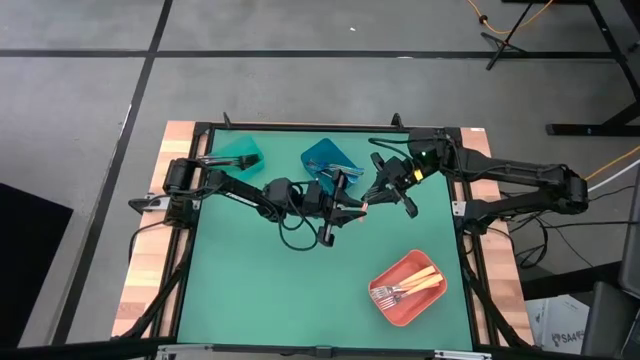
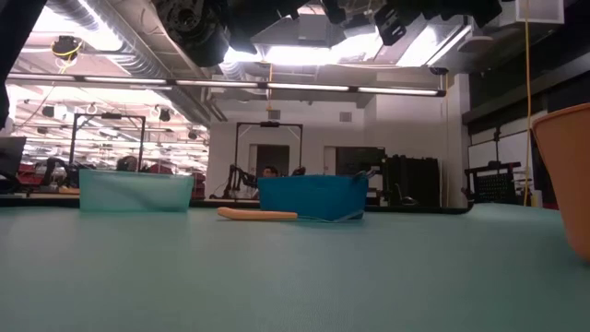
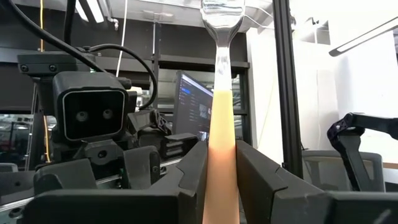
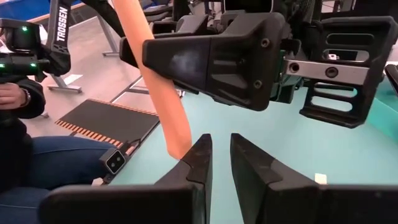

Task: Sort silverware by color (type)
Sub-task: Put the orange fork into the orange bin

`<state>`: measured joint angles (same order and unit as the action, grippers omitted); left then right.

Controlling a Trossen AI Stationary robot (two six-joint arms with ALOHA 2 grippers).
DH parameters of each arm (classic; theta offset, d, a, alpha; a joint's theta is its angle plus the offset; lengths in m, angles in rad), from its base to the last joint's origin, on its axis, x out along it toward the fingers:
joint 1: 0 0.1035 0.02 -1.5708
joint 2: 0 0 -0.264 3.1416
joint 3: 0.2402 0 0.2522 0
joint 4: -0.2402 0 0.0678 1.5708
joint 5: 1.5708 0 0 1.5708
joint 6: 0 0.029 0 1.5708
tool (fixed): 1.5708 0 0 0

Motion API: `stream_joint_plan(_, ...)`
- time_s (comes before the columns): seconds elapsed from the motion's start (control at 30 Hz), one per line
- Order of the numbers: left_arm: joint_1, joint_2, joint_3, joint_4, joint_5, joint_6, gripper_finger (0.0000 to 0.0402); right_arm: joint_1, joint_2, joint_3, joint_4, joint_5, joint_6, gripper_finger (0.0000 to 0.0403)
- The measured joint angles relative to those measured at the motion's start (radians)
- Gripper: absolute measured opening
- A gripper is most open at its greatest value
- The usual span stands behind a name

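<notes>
Left gripper (image 3: pixel 221 180): I have it clamped on the gold handle of 1 fork (image 3: pixel 221 124), held in the air at the centre of the high view.
Right gripper (image 4: pixel 221 165): empty, fingers a little apart, just beside the handle's free end.
Handover: I'd slide my right fingers around the handle, close, then release left.
Other forks (image 1: pixel 405 288): in the red bin (image 1: pixel 395 309), lower right.
Writing: "TROSSEN" on an arm (image 4: pixel 60 25), upper left of the right wrist view.

Two bins (image 1: pixel 240 153) (image 1: pixel 326 156) sit side by side at the tabletop's (image 1: pixel 260 290) far edge; both hands (image 1: pixel 352 207) (image 1: pixel 385 190) meet just before them, and a third bin (image 1: pixel 385 300), with forks (image 1: pixel 405 287) in it, lies front right.
</notes>
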<state>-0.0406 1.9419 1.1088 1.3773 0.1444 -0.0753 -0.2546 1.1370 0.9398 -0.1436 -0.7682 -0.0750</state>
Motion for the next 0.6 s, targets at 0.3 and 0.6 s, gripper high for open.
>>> stream_joint_plan(0.3,0.000,0.000,0.000,0.000,0.000,0.000,0.0064,0.000,0.000,0.000,0.000,-0.028,0.000,0.0075)
stream_joint_plan(0.6,0.000,0.000,0.000,0.000,0.000,0.000,0.0064,0.000,0.000,0.000,0.013,-0.038,0.000,0.0107)
